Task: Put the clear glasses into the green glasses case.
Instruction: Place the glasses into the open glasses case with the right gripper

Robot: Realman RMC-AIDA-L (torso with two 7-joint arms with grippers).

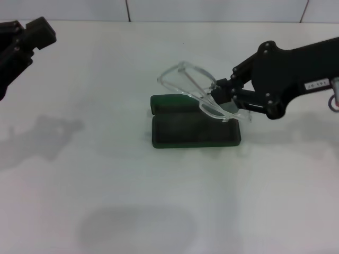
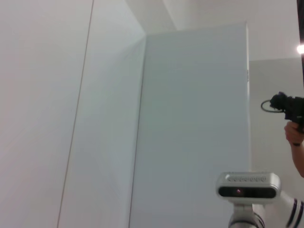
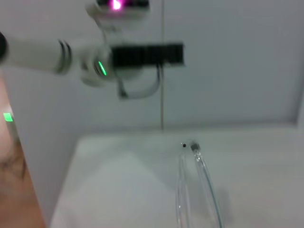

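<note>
The green glasses case lies open in the middle of the white table, its lid folded back on the far side. The clear glasses hang tilted high above the case's far right part, lens toward the left. My right gripper comes in from the right and is shut on them near the lens's right end. In the right wrist view, the two thin clear arms of the glasses stretch out over the table. My left gripper is parked at the far left, well away from the case.
The table's far edge meets a pale wall. The left wrist view faces away from the table, showing wall panels, a camera on a stand and a person's hand.
</note>
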